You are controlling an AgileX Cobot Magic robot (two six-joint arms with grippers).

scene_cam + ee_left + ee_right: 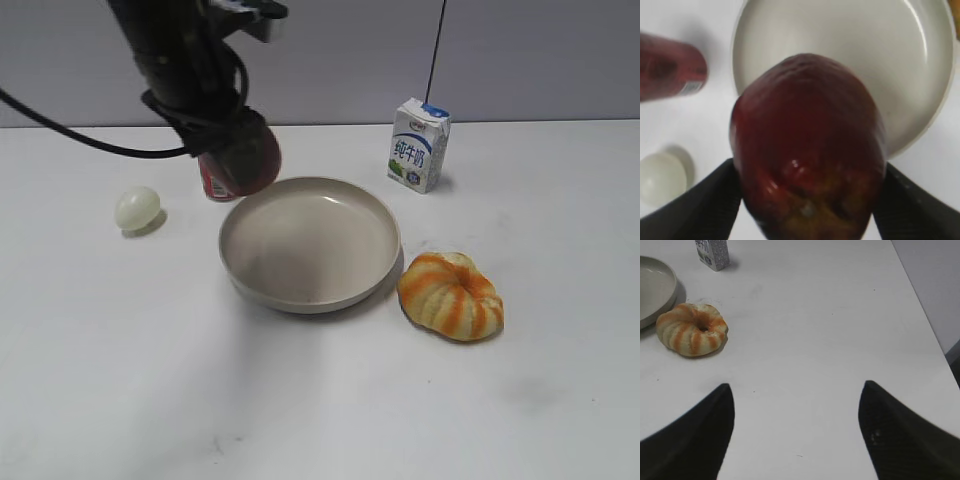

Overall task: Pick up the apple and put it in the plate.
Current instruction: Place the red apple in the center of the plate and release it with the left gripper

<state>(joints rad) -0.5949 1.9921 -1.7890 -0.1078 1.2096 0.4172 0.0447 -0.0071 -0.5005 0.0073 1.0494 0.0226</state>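
Note:
My left gripper [807,172] is shut on the dark maroon apple [807,150], which fills the left wrist view. In the exterior view the apple [250,155] hangs in the air over the back left rim of the beige plate [310,285]. The plate's bowl [920,65] lies empty below and beyond the apple. My right gripper [797,405] is open and empty over bare table, to the right of the plate's edge [662,300]; it is out of the exterior view.
A red can [212,183] stands just behind the apple, also seen lying left in the left wrist view [670,67]. A pale egg [137,208] sits left. A milk carton [418,145] stands at the back. An orange-and-white striped bread roll lies right of the plate.

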